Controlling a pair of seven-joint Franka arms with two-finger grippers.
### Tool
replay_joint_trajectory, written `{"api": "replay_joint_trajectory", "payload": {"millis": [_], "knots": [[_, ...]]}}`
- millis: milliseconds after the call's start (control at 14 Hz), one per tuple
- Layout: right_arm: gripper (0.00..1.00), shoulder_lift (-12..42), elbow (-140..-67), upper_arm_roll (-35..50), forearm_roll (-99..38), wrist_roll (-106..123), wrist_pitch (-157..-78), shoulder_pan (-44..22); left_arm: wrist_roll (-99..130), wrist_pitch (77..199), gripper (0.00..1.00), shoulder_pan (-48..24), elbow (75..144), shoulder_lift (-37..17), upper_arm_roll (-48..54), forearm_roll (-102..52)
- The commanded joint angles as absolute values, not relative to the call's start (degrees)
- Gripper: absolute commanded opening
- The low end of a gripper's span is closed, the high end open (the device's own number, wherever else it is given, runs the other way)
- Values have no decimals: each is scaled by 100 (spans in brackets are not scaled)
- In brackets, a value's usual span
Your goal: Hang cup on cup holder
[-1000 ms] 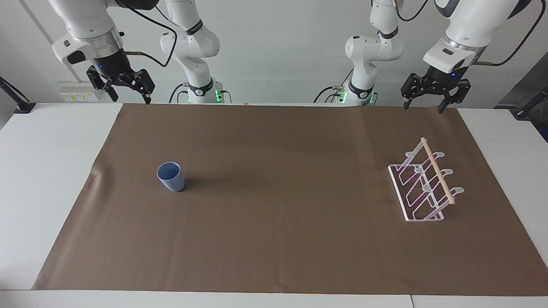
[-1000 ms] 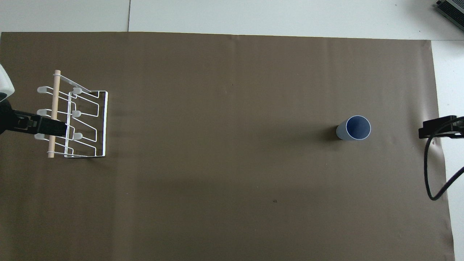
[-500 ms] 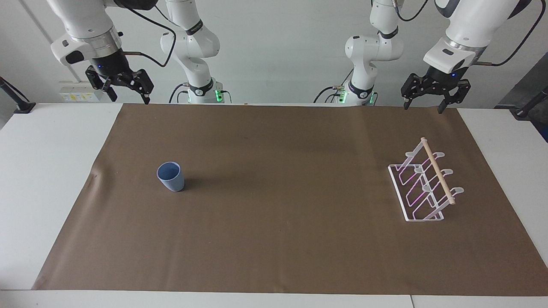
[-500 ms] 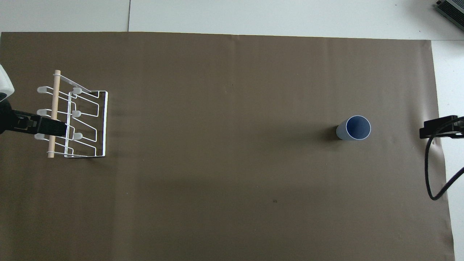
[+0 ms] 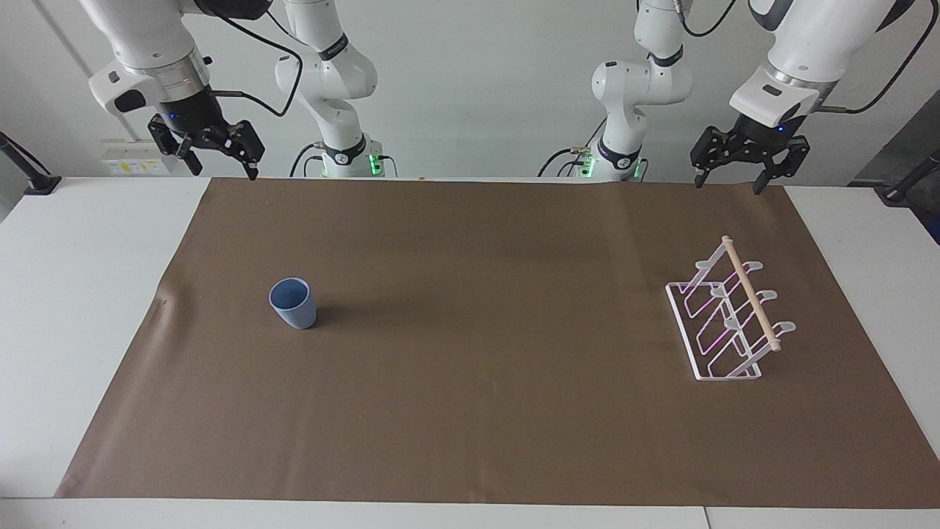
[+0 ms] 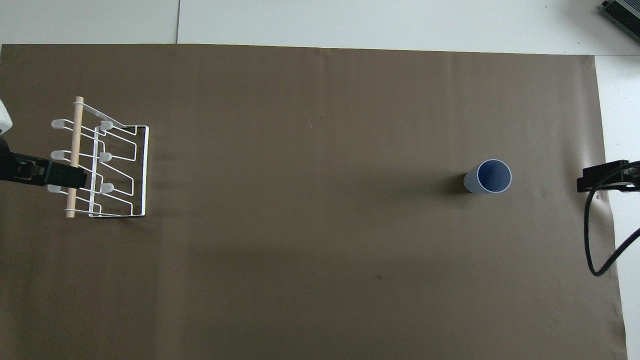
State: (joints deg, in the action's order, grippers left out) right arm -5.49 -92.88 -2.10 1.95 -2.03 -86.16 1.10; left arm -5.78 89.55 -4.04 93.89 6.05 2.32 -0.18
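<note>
The light-blue cup (image 5: 293,303) stands upright, mouth up, on the brown mat toward the right arm's end of the table; from above it shows as the cup (image 6: 488,177). The white wire cup holder (image 5: 723,316) with its wooden rod sits toward the left arm's end, its prongs bare, seen from above as the cup holder (image 6: 100,160). My left gripper (image 5: 726,185) hangs open and empty over the mat's edge by the robots. In the overhead view the left gripper (image 6: 60,173) overlaps the holder. My right gripper (image 5: 226,172) is open, empty and well apart from the cup.
A brown mat (image 5: 470,411) covers most of the white table (image 5: 81,294). A black cable (image 6: 592,235) loops down from the right gripper (image 6: 600,177) at the mat's border. Nothing else lies on the mat.
The left gripper has shifted slightly, uncovering a little more of the holder in the overhead view. The right gripper has barely moved. Cup and holder stay put.
</note>
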Motion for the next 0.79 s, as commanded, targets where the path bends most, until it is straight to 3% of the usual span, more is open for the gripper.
{"api": "replay_joint_trajectory", "payload": {"millis": [0, 357, 714], "knots": [[100, -650, -9457, -193, 62, -176, -8745, 193, -571, 8895, 100, -316, 9475, 703, 246, 26], [100, -607, -9536, -193, 62, 219, -9096, 193, -571, 8903, 100, -325, 9475, 703, 246, 26], [100, -414, -10203, -185, 44, 447, -10026, 193, -571, 8895, 100, -325, 9475, 703, 246, 26]]}}
